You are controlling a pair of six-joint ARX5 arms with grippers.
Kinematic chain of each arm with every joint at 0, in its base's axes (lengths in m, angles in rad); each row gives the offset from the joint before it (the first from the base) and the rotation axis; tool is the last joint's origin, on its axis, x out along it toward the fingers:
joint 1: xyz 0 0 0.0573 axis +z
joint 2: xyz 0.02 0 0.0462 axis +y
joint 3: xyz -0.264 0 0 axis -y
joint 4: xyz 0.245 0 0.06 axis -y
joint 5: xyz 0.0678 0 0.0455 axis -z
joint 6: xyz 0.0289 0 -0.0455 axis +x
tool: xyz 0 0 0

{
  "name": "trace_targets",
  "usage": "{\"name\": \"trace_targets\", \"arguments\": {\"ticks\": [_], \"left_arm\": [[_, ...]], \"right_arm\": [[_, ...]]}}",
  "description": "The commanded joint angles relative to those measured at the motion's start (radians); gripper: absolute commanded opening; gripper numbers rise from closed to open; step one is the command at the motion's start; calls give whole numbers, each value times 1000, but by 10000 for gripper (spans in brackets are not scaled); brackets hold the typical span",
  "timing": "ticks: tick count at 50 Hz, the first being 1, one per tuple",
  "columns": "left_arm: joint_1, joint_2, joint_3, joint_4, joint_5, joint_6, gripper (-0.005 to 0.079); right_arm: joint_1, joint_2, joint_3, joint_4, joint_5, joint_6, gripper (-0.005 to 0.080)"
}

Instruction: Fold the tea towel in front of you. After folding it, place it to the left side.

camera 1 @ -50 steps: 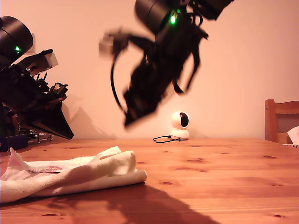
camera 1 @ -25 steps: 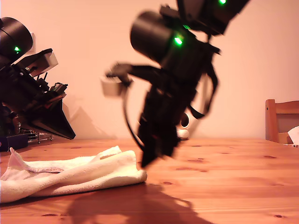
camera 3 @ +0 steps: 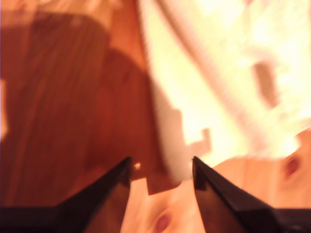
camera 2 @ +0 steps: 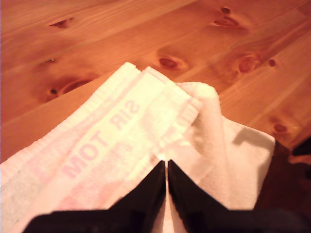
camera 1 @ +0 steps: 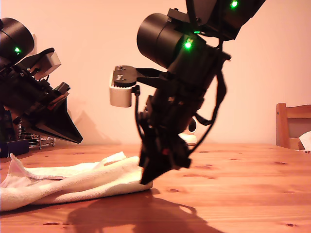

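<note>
my second pincer point(camera 1: 146, 178), jaws spread, is reaching the half-folded tea towel point(camera 1: 73, 179) on the table point(camera 1: 233, 189), while my first pincer point(camera 2: 166, 167) is hovering clenched; placing remains.

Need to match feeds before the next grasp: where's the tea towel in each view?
Exterior view: tea towel lies low at that view's left.
First wrist view: fills most of the picture, under my first tool.
Second wrist view: blurred, just ahead of my second tool.
Shared landmark: knotty wooden table.
</note>
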Motion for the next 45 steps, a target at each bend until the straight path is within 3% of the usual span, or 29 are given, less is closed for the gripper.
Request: {"name": "trace_targets", "arguments": {"ticks": [1,19,32,38,45], "left_arm": [[4,-6,-8,8,5,-4,-19],[4,-6,-8,7,18,-7,-19],[4,-6,-8,6,67,-26,-19],[4,-6,-8,-21,89,-25,-19],[0,-6,-8,-88,109,10,-19]], "right_arm": [[5,46,-4,14,1,-19,370],[-3,119,-4,76,27,-71,315],[-16,142,-4,108,12,-78,170],[-22,164,-4,114,-3,-79,-24],[-21,163,-3,116,4,-45,-11]]}}
